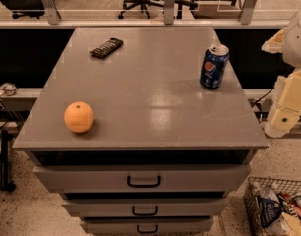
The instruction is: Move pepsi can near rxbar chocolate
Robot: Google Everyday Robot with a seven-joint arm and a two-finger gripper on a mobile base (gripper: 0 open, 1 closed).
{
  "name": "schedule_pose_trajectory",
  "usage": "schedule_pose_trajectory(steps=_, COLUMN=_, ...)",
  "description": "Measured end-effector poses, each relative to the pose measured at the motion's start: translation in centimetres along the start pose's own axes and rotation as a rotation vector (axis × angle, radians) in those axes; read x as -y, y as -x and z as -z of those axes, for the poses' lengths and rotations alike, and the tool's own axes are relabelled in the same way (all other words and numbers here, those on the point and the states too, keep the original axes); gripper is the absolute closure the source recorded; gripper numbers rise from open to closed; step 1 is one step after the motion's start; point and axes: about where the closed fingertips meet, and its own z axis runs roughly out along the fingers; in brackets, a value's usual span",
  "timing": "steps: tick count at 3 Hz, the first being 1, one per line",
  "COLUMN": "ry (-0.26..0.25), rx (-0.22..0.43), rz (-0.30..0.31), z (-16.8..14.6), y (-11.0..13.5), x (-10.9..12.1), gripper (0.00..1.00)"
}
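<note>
A grey cabinet (140, 90) is seen from the front and a little from above, and three things are set on its flat top. The pepsi can (214, 67) is stood upright near the right edge, about halfway back. Its silver top is turned up and its round red, white and blue logo is turned to the front. The rxbar chocolate (106, 47) is laid flat near the back on the left side, at a slant. The can and the bar are kept well apart, with a wide bare stretch of the top between them. An orange (79, 117) is placed near the front left corner, well apart from both. The gripper (287, 100) is found at the right edge of the view, off to the side of the cabinet, and only pale cream parts of it are shown. The can is not touched by it, and nothing is seen to be held by it. The gripper is open. Under the top, three drawers (143, 181) with dark handles are stacked. A wire basket (268, 200) filled with packets is stood on the floor at the bottom right. Office chairs (140, 1) are seen behind a rail at the back.
</note>
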Motion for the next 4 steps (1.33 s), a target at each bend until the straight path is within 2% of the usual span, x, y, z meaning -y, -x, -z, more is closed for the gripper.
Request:
schedule_pose_trajectory(steps=1, ry=0.0, rx=0.0, rz=0.0, z=0.0, y=0.0, x=0.0, gripper=0.0)
schedule_pose_trajectory(steps=2, ry=-0.031, rx=0.042, rz=-0.008, z=-1.1, y=-0.1, x=1.7, gripper=0.0)
schedule_pose_trajectory(steps=3, ry=-0.073, rx=0.138, rz=-0.03, z=-3.2, y=-0.5, x=5.3, gripper=0.0)
schedule_pose_trajectory(steps=4, ry=-0.127, rx=0.274, rz=-0.061, z=-5.8, y=-0.7, x=9.5, gripper=0.0)
